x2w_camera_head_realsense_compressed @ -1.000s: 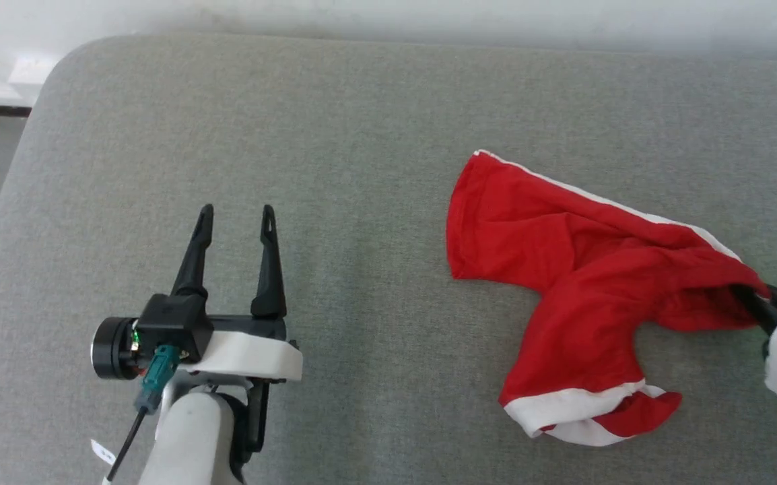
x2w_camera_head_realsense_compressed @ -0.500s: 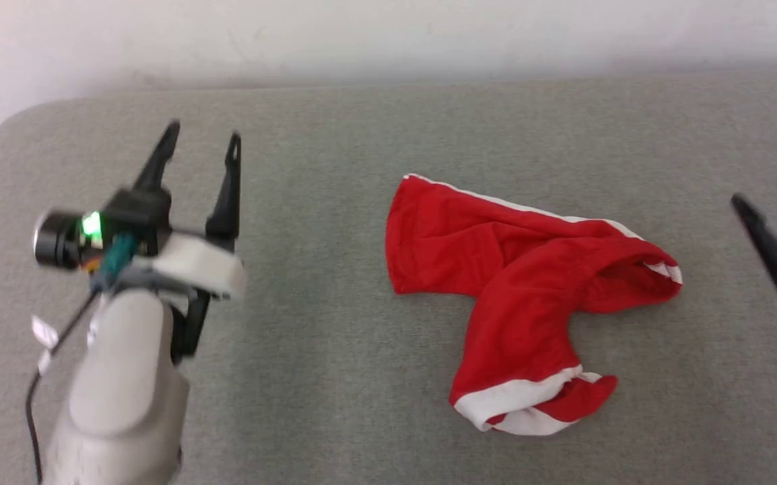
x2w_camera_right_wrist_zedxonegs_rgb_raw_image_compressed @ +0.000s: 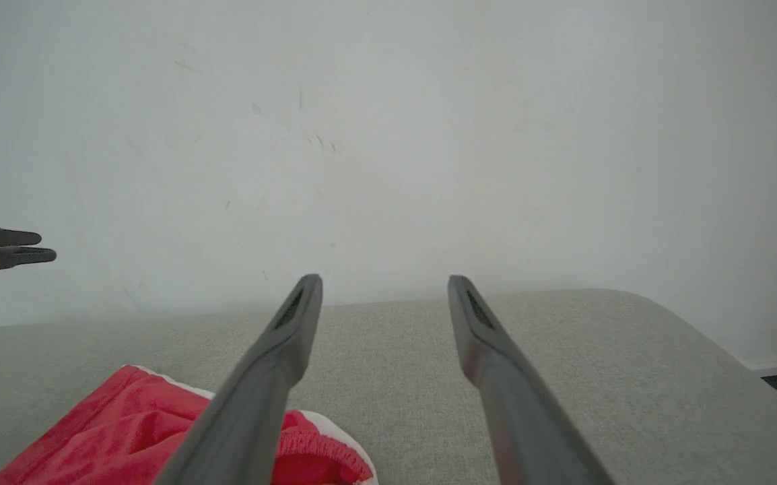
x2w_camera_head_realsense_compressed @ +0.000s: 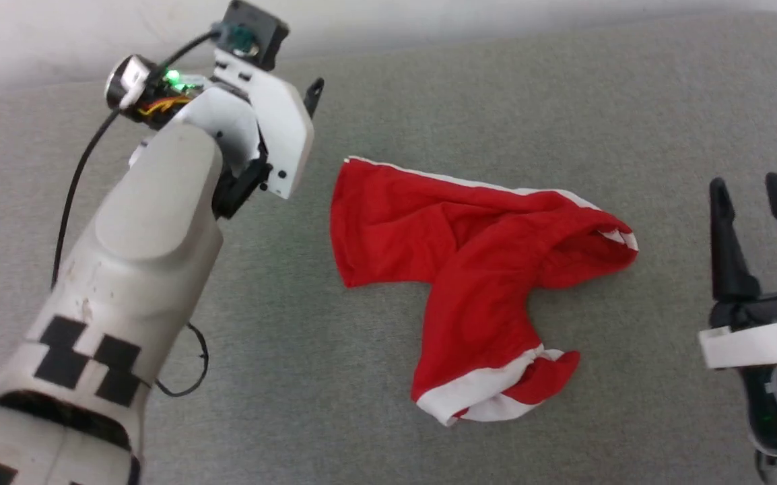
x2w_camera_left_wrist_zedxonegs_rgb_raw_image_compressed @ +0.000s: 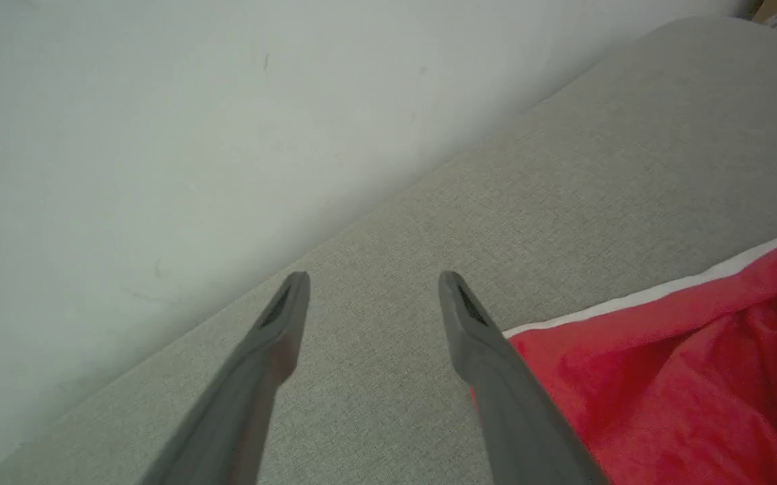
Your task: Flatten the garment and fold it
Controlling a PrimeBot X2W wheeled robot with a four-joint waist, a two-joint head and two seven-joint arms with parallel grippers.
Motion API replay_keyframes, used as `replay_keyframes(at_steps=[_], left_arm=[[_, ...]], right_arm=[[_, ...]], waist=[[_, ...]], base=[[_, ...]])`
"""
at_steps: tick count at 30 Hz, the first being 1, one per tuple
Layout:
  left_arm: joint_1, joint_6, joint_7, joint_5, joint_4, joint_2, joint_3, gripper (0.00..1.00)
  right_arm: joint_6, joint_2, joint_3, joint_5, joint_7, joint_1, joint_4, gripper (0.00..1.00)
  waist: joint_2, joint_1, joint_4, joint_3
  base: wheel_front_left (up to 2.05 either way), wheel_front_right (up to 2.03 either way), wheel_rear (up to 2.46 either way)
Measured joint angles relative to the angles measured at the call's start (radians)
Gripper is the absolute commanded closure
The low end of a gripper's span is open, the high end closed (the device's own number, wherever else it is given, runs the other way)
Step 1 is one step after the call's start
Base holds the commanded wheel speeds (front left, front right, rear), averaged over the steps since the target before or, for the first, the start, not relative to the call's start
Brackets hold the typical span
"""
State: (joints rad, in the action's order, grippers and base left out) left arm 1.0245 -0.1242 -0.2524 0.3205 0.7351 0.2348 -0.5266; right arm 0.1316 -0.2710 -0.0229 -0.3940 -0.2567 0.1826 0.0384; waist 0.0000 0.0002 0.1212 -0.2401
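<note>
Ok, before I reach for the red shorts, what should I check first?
1. Left gripper open and empty: ok.
2. Right gripper open and empty: ok.
3. Red shorts held by neither gripper: ok.
4. Shorts lying flat: not ok, bunched, with the near leg's hem curled.
5. Shorts wholly on the grey cushion: ok.
6. Layers underneath untwisted: cannot tell.
</note>
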Motion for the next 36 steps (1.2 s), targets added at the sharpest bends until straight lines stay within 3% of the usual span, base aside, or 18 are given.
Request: replay_keyframes(at_steps=[7, 13, 19, 24, 25, 28, 32, 36], left_arm=[[0.153, 0.0, -0.299, 0.234, 0.015, 0.088, -0.327, 0.0], [0.244, 0.0, -0.474, 0.383, -0.023, 0.145, -0.553, 0.0], [0.285, 0.0, -0.526, 0.44, -0.019, 0.172, -0.706, 0.0], [0.294, 0.0, -0.565, 0.449, -0.045, 0.193, -0.727, 0.0], [0.294, 0.0, -0.571, 0.453, -0.055, 0.199, -0.727, 1.0], [0.289, 0.0, -0.568, 0.483, -0.082, 0.209, -0.736, 1.0], [0.272, 0.0, -0.528, 0.489, -0.111, 0.225, -0.745, 1.0], [0.266, 0.0, -0.496, 0.503, -0.145, 0.243, -0.75, 1.0]], right_arm=[[0.0, 0.084, 0.012, 0.084, 0.0, -0.008, -0.01, 0.0], [0.0, 0.116, 0.033, 0.111, 0.0, 0.008, -0.003, 0.0], [0.0, 0.128, 0.063, 0.122, 0.0, 0.047, 0.014, 0.0], [0.0, 0.129, 0.072, 0.127, 0.0, 0.061, 0.033, 0.0], [0.0, 0.127, 0.075, 0.13, 0.0, 0.062, 0.037, 0.0], [0.0, 0.091, 0.08, 0.135, 0.0, 0.079, 0.04, 0.0], [0.0, -0.009, 0.093, 0.139, 0.007, 0.138, 0.043, 0.0], [0.0, -0.142, 0.18, 0.08, 0.138, 0.216, 0.049, 0.0]], waist=[[0.0, 0.0, 0.06, -0.068], [0.0, 0.0001, 0.112, -0.128], [0.0, 0.0, 0.161, -0.181], [0.0, -0.0002, 0.189, -0.207], [0.0, -0.0002, 0.19, -0.207], [0.0, -0.0002, 0.188, -0.2], [0.0, -0.0002, 0.172, -0.177], [0.0, -0.0002, 0.138, -0.151]], base=[[0.0, 0.0, 0.0], [0.0, 0.0, 0.0], [0.0, 0.0, 0.0], [0.0, 0.0, 0.0], [0.0, 0.0, 0.0], [0.0, 0.0, 0.0], [0.0, 0.0, 0.0], [0.0, 0.0, 0.0]])
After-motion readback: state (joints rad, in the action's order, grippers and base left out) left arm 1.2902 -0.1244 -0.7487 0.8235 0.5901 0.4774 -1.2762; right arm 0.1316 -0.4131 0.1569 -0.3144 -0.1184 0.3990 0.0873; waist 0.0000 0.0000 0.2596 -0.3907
